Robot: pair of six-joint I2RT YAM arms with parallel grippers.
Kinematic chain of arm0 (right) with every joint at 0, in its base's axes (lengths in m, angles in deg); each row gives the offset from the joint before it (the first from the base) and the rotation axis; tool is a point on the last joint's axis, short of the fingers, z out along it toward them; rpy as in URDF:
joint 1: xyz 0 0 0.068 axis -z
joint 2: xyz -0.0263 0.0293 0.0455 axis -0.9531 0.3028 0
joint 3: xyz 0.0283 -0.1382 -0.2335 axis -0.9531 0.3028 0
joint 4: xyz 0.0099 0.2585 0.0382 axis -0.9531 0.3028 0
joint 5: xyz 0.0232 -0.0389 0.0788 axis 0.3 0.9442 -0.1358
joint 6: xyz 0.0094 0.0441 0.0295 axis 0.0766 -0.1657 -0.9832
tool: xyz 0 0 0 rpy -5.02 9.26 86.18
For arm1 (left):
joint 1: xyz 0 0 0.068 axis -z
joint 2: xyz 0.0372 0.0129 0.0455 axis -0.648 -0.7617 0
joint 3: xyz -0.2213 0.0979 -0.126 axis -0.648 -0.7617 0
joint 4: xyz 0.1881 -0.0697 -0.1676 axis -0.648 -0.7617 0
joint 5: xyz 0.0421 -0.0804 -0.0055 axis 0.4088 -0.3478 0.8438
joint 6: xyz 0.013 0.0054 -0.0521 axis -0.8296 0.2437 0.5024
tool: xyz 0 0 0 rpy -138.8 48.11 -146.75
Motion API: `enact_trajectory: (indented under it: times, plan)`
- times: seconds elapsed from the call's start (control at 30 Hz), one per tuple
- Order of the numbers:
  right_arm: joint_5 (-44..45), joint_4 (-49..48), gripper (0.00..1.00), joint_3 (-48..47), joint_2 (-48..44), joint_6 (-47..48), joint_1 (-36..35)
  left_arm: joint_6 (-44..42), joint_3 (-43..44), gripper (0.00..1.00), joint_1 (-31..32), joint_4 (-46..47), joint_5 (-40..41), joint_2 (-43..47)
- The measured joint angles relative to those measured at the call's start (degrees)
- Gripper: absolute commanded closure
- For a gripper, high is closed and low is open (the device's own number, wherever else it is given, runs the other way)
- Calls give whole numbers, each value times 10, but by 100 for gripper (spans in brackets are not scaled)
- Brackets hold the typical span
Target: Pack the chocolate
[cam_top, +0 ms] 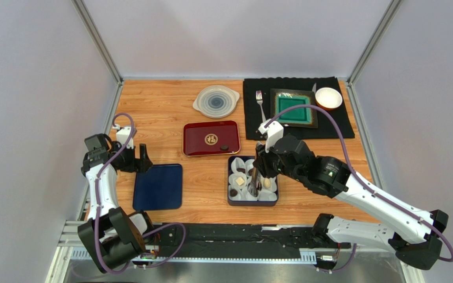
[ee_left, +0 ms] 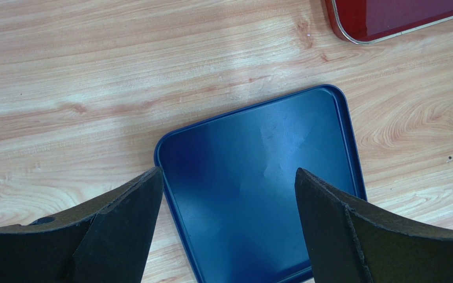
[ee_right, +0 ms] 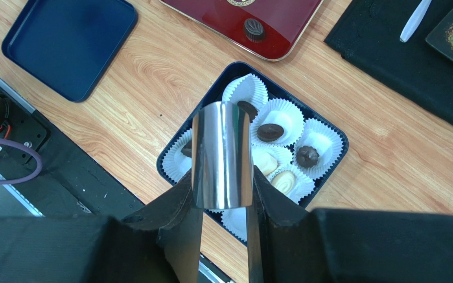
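Note:
A dark blue box [cam_top: 252, 204] holds white paper cups. Several chocolate pieces lie in them: dark ones [ee_right: 269, 131] [ee_right: 307, 155] and cream ones [ee_right: 284, 180]. One dark chocolate [ee_right: 254, 29] sits on the red tray [cam_top: 211, 138], near its front right corner [cam_top: 224, 147]. My right gripper [ee_right: 223, 188] is shut on shiny metal tongs [ee_right: 222, 153] and holds them over the box's middle. The tongs hide what lies under them. My left gripper [ee_left: 229, 177] is open and empty above the blue lid [ee_left: 258, 177], at the table's left [cam_top: 143, 158].
The blue lid [cam_top: 158, 187] lies left of the box. At the back, a black mat [cam_top: 341, 127] carries a fork [cam_top: 261, 103], a green square plate [cam_top: 294, 108] and a white bowl [cam_top: 328, 98]. A clear round dish [cam_top: 216, 101] stands behind the red tray.

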Motion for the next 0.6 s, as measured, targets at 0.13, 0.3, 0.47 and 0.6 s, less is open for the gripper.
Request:
enact_trajectory:
  times: [0.13, 0.3, 0.47, 0.6]
  plan:
    - [2, -1, 80, 1, 1, -2, 0, 0, 0, 10, 0, 0, 0, 0]
    - [4, -8, 78, 1, 1, -3, 0, 0, 0, 10, 0, 0, 0, 0]
    - [4, -12, 75, 1, 3, -3, 0, 0, 0, 9, 0, 0, 0, 0]
    - [4, -13, 70, 2, 8, -3, 0, 0, 0, 10, 0, 0, 0, 0]
